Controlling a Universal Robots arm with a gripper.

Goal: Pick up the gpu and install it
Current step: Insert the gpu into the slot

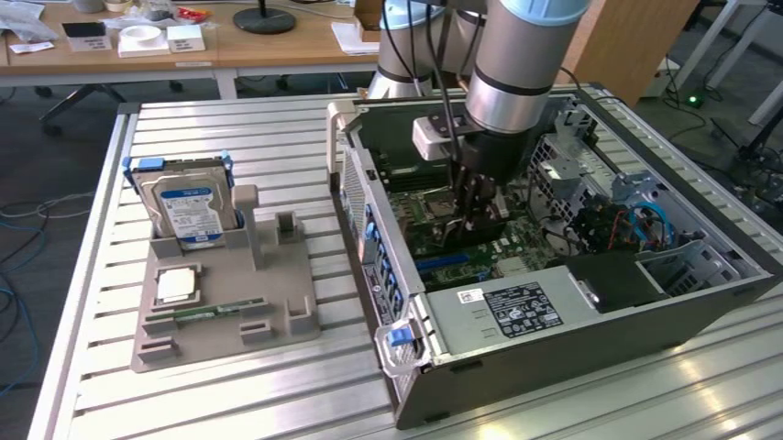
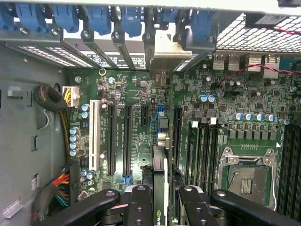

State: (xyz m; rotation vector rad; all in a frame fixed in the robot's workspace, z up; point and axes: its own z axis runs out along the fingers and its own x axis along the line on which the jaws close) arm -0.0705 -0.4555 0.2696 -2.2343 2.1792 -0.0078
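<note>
— Jaws partly closed, pinching the gpu (image 2: 160, 172) by its upper edge; the card stands edge-on and upright between them.
— Where is it in the scene?
— Inside the open computer case (image 1: 588, 321), centre of the exterior view, low over the motherboard (image 2: 141, 94). It is well apart from the hard drive (image 1: 190, 215) on the desk (image 1: 245, 128) at the exterior view's left.
— Seated?
— Cannot tell. It is just beside the long black slots (image 2: 127, 136); which slot it lines up with is unclear.
— What makes this step go well?
— My judgement: card square to its slot, bracket end toward the blue clips (image 2: 99, 16), pressure straight down. A tilted edge could jam or scrape the board.
</note>
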